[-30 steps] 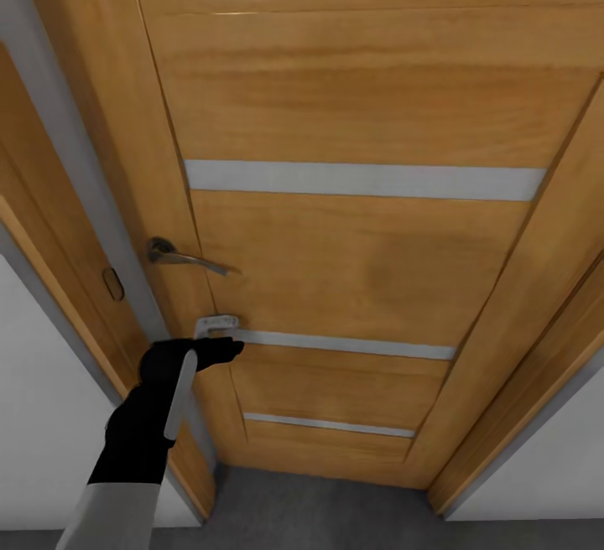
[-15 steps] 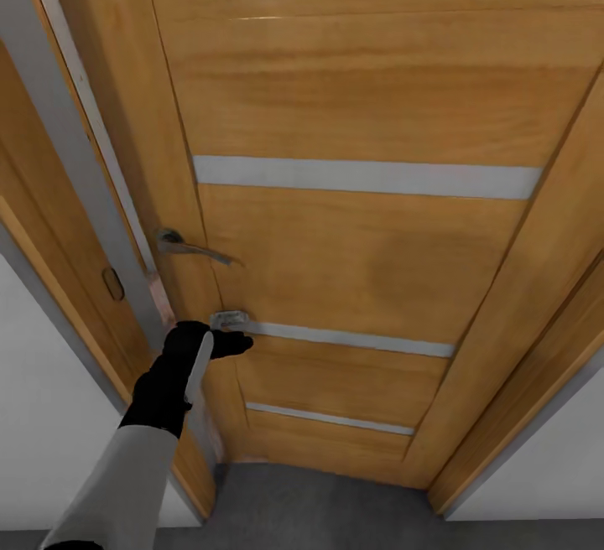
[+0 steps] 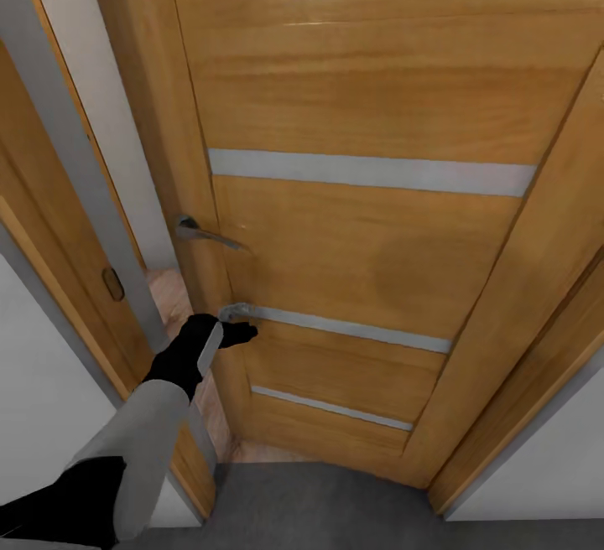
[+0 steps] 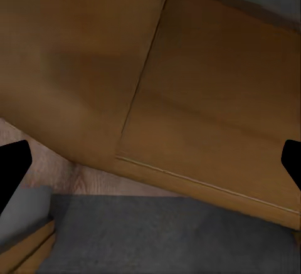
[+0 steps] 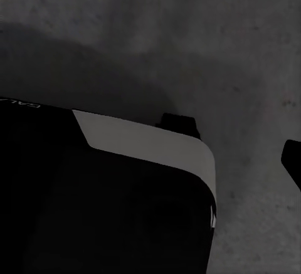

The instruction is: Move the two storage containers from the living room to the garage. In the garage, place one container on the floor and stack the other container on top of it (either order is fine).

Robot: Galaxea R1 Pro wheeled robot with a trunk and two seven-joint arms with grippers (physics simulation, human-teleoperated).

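The floor (image 3: 335, 504) — dark grey — is running up to a wood-panelled door (image 3: 369, 223), which is filling the way ahead and standing slightly ajar. Through the gap at its handle side a strip of pale plank flooring (image 3: 172, 298) is showing, with a pale wall above it. The left gripper (image 3: 235, 324) is resting against the door's edge just below the lever handle (image 3: 205, 234), beside a grey inlay strip (image 3: 352, 328); in the left wrist view its fingers (image 4: 12, 167) are sitting wide apart, holding nothing. The door frame (image 3: 59, 223) is standing just beside the arm. In the right wrist view, the right gripper's fingertip (image 5: 292, 158) is hanging over grey floor by the robot's dark base (image 5: 94, 199) — whether it is spread or closed, I cannot tell.
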